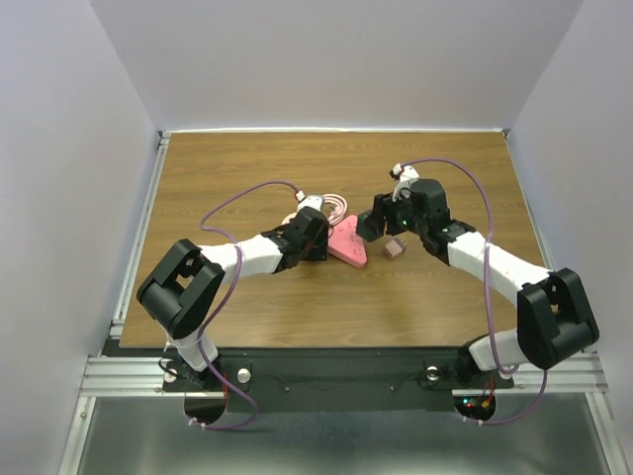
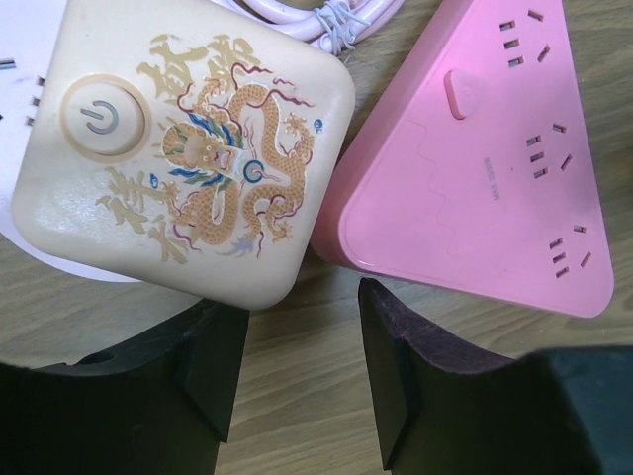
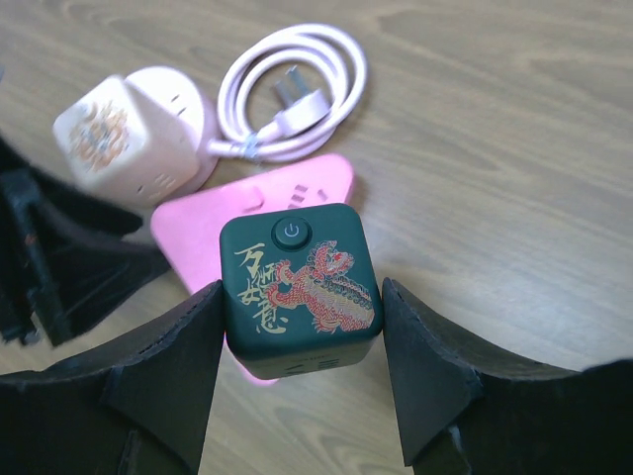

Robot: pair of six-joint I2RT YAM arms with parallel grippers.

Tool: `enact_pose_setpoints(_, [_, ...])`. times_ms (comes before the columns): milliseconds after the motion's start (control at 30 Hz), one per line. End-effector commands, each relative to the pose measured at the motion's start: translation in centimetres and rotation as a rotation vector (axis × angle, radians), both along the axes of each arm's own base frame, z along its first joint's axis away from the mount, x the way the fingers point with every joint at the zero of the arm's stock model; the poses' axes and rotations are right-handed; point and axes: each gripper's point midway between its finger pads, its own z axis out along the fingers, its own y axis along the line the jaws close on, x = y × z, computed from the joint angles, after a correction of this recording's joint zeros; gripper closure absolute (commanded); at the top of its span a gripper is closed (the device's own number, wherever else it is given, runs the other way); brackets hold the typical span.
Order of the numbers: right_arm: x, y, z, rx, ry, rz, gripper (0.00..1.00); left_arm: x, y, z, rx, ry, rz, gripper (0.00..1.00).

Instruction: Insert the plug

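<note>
A dark green cube plug [image 3: 297, 282] with a red dragon and a power button sits between my right gripper's [image 3: 302, 327] fingers, which are shut on its sides. It hangs by the far corner of the pink triangular power strip [image 3: 198, 223]. In the top view the right gripper [image 1: 376, 226] is just right of the strip [image 1: 348, 242]. My left gripper [image 2: 302, 346] is open and empty over bare wood. It sits just short of a cream dragon cube [image 2: 188, 148] and the strip's edge [image 2: 475, 168], and left of the strip in the top view [image 1: 315, 242].
The strip's pale pink cord [image 3: 297, 89] lies coiled with its plug behind the strip. The cream cube stands on a white round base [image 3: 183, 109]. A small brownish block [image 1: 394, 249] lies right of the strip. Table rails run along the left and near edges.
</note>
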Motion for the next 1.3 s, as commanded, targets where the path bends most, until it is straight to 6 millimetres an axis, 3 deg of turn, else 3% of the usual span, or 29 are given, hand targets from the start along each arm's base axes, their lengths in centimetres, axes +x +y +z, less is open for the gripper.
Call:
enact_pose_setpoints(0, [3.6, 0.0, 2.8, -0.017, -0.109, -0.067, 1.00, 0.2, -0.6, 0.7, -0.035, -0.014, 0.002, 0.41])
enact_pose_setpoints(167, [3.8, 0.3, 0.6, -0.028, -0.055, -0.064, 1.00, 0.9, -0.1, 0.5, 0.007, -0.015, 0.031, 0.41])
enact_pose_setpoints(267, [3.5, 0.0, 0.4, -0.033, -0.052, -0.072, 1.00, 1.6, 0.2, 0.6, 0.017, -0.020, 0.047, 0.41])
enact_pose_setpoints(433, [2.0, 0.0, -0.8, -0.021, -0.012, -0.047, 0.99, 2.2, 0.8, 0.1, 0.025, -0.011, 0.057, 0.41])
enact_pose_setpoints(600, [0.3, 1.6, -1.8, 0.026, 0.031, 0.009, 1.00, 3.0, 0.6, 0.1, 0.016, -0.018, 0.058, 0.41])
enact_pose_setpoints(833, [-2.1, 3.8, -0.6, 0.140, 0.024, 0.090, 1.00, 4.6, -0.2, 0.5, 0.001, -0.032, 0.058, 0.41])
enact_pose_setpoints(967, [-3.1, 4.5, -0.2, 0.169, 0.014, 0.144, 1.00, 5.6, 0.7, 0.0, 0.022, -0.031, 0.079, 0.41])
enact_pose_setpoints(1133, [-3.2, 3.7, 1.8, 0.131, -0.087, 0.156, 1.00, 6.1, 2.7, -0.1, 0.029, -0.025, 0.112, 0.41])
enact_pose_setpoints(1267, [-2.5, 3.7, 3.3, 0.104, -0.174, 0.188, 1.00, 6.2, 2.0, 1.4, -0.028, -0.041, 0.084, 0.41])
